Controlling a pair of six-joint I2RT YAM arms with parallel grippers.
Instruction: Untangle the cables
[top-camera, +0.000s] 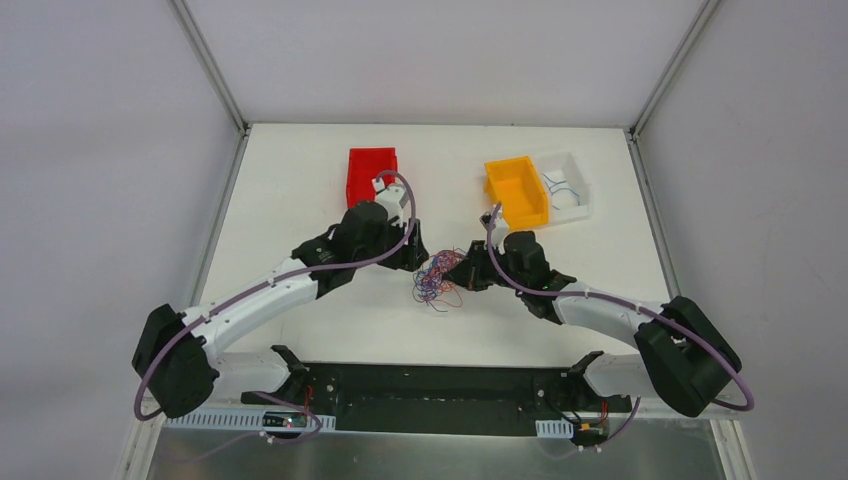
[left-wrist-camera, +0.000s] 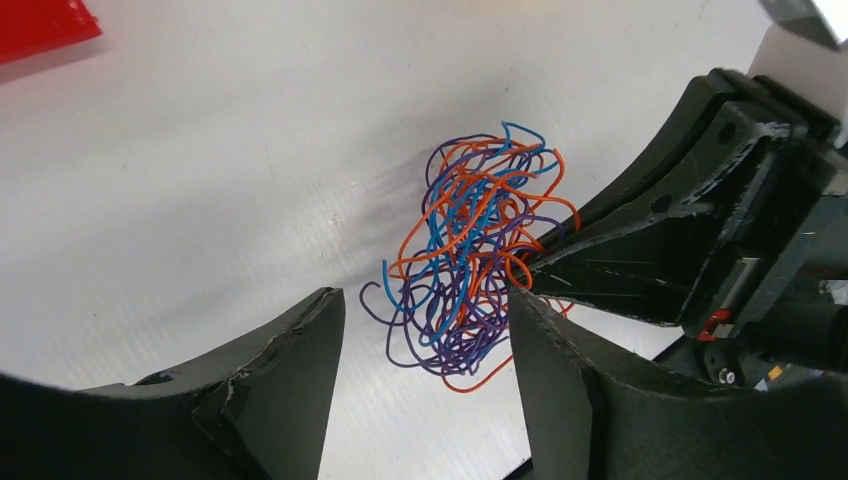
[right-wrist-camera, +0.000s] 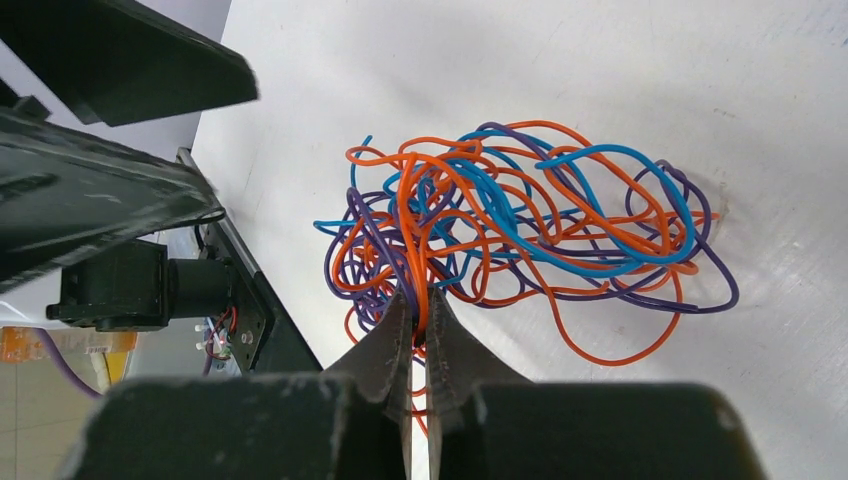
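The cables (top-camera: 438, 278) are a small knot of thin orange, blue and purple strands on the white table, between the two arms. My right gripper (right-wrist-camera: 420, 300) is shut on a few orange strands at the knot's near edge, and the rest of the cables (right-wrist-camera: 520, 220) spread out beyond its tips. My left gripper (left-wrist-camera: 425, 300) is open, with its fingertips (left-wrist-camera: 325, 320) on either side of the lower end of the cables (left-wrist-camera: 470, 250); the strands do not look pinched. From the top, the left gripper (top-camera: 415, 255) and right gripper (top-camera: 462, 268) flank the knot closely.
A red bin (top-camera: 371, 175) stands behind the left arm. An orange bin (top-camera: 516, 190) and a white bin (top-camera: 568, 185) holding a blue strand stand at the back right. The right gripper's black body (left-wrist-camera: 700, 240) sits close beside the left fingers.
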